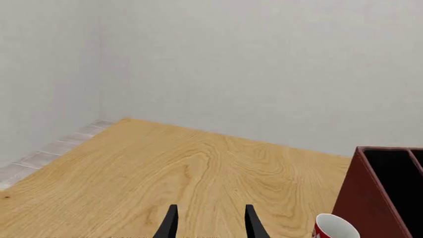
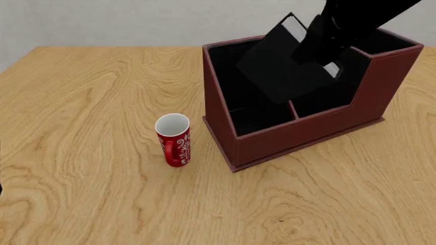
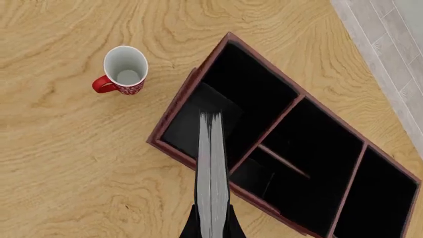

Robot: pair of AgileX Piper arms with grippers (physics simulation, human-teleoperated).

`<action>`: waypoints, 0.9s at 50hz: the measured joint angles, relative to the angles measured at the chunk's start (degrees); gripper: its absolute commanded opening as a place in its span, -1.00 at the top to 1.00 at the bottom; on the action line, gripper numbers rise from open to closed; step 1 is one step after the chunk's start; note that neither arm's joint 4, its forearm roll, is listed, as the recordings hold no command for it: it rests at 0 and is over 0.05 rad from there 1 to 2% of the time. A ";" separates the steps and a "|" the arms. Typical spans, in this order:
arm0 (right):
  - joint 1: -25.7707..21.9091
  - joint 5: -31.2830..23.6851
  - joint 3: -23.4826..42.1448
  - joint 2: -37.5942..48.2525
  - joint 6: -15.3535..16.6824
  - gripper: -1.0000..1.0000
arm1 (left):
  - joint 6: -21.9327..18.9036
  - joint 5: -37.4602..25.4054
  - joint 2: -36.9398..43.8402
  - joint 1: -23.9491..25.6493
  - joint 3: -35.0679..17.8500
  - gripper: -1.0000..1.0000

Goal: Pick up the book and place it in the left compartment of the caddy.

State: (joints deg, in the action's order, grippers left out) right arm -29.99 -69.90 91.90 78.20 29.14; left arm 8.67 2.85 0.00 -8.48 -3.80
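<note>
Front view: the book is clamped in the right claw, held tilted above the caddy, over the left compartment. Lowering and release remain. The left claw is seen parted, empty.

matt leather-look caddy, glossy ceramic mug, grained wooden table.

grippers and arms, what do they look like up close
All plain black with no markings or cables showing. The left gripper has two slim, flat, blade-like fingers tapering to points. The right gripper shows similar thin dark fingers, and the right arm is blocky and matte black.
</note>
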 measured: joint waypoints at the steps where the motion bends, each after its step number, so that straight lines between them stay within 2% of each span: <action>1: -0.13 0.00 0.07 0.17 -0.05 1.00 | -0.02 0.03 0.00 -0.06 0.06 -1.00; 22: -1.82 0.00 1.13 3.11 -1.12 1.00 | -0.26 0.10 0.00 -0.85 0.52 -1.00; 45: -1.34 0.00 2.14 5.46 -1.42 1.00 | -3.67 1.73 0.00 0.42 0.10 -1.00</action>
State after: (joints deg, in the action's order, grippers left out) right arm -31.33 -69.90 94.05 83.66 27.72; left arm 5.01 4.57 0.00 -8.06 -3.71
